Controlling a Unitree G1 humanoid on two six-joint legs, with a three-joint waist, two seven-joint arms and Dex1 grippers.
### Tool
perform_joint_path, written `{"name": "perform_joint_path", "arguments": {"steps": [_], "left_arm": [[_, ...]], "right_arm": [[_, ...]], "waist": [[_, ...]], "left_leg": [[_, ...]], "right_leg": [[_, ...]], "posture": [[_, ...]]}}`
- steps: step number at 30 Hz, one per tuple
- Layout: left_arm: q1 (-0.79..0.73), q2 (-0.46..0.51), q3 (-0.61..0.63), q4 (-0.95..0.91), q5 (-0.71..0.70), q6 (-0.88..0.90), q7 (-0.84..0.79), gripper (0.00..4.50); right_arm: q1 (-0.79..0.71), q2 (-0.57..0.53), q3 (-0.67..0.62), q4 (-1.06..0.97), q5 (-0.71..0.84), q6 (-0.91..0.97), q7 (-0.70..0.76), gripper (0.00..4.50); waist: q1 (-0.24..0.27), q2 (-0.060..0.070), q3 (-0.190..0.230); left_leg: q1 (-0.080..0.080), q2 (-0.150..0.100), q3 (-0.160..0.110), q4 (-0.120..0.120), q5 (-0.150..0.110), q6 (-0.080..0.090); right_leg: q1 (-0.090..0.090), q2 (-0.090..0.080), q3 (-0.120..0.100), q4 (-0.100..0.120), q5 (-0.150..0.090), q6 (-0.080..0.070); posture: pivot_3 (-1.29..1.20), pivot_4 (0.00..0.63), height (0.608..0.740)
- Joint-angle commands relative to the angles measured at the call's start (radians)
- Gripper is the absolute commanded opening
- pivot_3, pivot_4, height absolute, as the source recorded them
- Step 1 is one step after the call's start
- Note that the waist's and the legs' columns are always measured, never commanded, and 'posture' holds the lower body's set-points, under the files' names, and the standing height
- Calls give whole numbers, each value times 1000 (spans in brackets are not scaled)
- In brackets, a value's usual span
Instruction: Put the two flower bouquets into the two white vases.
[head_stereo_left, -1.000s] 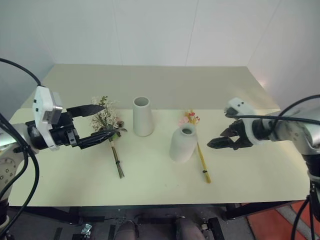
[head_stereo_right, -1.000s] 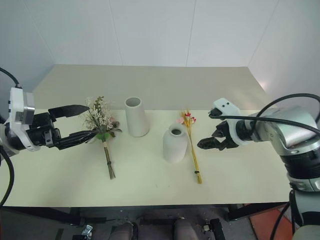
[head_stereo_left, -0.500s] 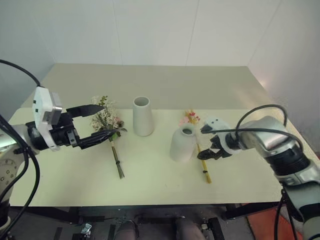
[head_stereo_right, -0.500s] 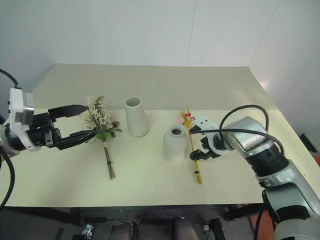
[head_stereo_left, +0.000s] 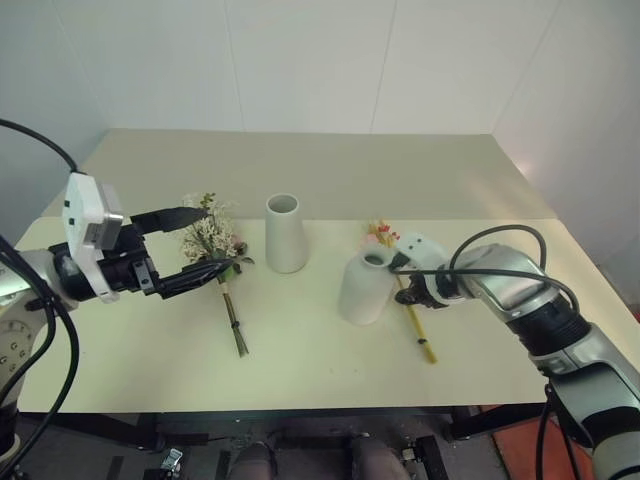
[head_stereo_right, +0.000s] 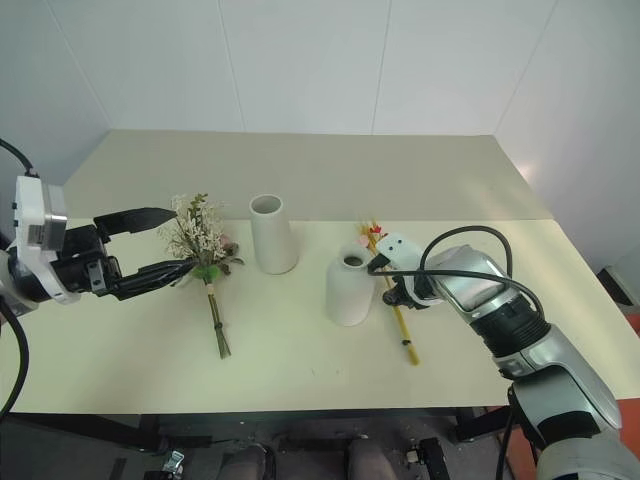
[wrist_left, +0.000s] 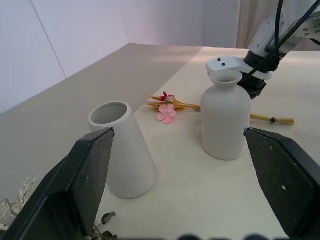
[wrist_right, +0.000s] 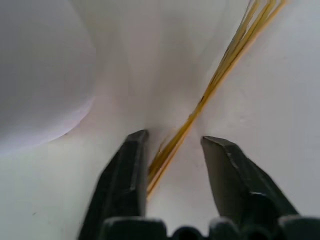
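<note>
My right hand (wrist_right: 172, 150) is down on the table (head_stereo_left: 300, 360) just beside the bottle-shaped vase (head_stereo_left: 365, 287), its fingers straddling the golden plume's (head_stereo_left: 415, 322) yellow stems with a gap still showing on one side. The wrist view shows that gap; the head views do not. My left hand (head_stereo_left: 195, 243) hangs spread beside the bushy bouquet (head_stereo_left: 217, 250). The cone vase (head_stereo_left: 285, 233) stands between the two bouquets.
</note>
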Motion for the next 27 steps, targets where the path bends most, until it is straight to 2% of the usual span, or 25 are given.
{"name": "perform_joint_path", "arguments": {"steps": [1,2,3,10,11,15,18,22,27], "left_arm": [[-8,11,27,-23,-10,-14,2,4500],[-13,11,22,-21,-9,-15,2,4500],[-18,10,18,-18,-9,-15,1,4500],[-38,9,-1,-8,-4,-19,-5,4500],[-39,8,-2,-8,-4,-19,-6,4500],[-43,10,-9,-3,-3,-22,-16,4500],[-50,13,-15,3,-4,-22,-28,4500],[-64,12,-33,18,-2,-26,-50,4500],[-87,5,-59,32,-3,-25,-76,4500]], "right_arm": [[19,6,-38,28,-45,-3,-33,466],[22,9,-45,29,-49,-2,-36,102],[24,11,-51,32,-54,-3,-39,43],[0,57,-166,149,-89,-38,-93,43],[-7,74,-210,174,-96,-71,-124,43],[-78,174,-533,252,-48,-305,-303,43],[-102,227,-674,222,-5,-429,-360,43],[-144,278,-812,132,104,-505,-348,43],[-133,315,-892,-63,279,-461,-314,43]], "waist": [[0,0,0],[0,0,0],[0,0,0],[0,-1,0],[0,-1,0],[-1,0,0],[-5,0,0],[-10,0,0],[-14,0,0]], "left_leg": [[0,0,0,0,0,0],[0,0,0,0,0,0],[0,0,0,0,0,0],[0,0,0,0,0,0],[0,0,0,0,0,0],[-1,0,0,0,0,0],[-5,0,-1,0,0,0],[-6,0,-1,-1,0,0],[-6,0,-1,-1,0,0]], "right_leg": [[0,0,0,0,0,1],[0,0,0,0,0,1],[0,0,0,0,0,1],[0,0,0,0,0,1],[0,0,0,0,0,1],[-1,0,0,0,2,3],[-4,1,0,0,2,4],[-5,1,0,-1,2,4],[-4,1,-1,0,2,4]], "posture": [[0,150,740],[0,150,740],[0,150,740],[0,150,740],[0,150,740],[0,150,740],[0,150,740],[0,150,740],[0,150,740]]}}
